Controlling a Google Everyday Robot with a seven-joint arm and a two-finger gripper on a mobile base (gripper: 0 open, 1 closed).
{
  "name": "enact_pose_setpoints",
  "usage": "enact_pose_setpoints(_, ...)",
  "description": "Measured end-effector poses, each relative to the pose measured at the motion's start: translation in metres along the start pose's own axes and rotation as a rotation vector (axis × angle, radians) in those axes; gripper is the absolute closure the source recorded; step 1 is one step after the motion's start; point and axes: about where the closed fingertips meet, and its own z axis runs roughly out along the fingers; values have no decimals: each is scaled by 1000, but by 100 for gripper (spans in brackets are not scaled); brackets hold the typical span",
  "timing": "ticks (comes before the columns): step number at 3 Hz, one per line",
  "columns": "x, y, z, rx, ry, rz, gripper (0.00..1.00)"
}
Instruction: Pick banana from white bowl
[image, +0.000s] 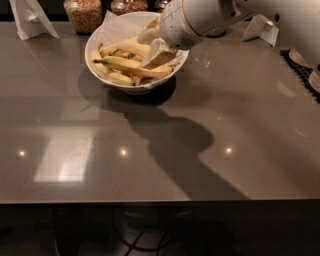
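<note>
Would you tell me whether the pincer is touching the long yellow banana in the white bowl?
Cannot tell. In the camera view the pincer overlaps the long, slender yellow banana in the round white bowl; neither contact nor gap shows.
</note>
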Motion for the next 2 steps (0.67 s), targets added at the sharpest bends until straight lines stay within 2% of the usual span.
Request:
enact_pose_setpoints(1,2,1,19,-13,-12,10,50)
enact_pose_setpoints(2,8,-1,33,-21,-4,-5,50)
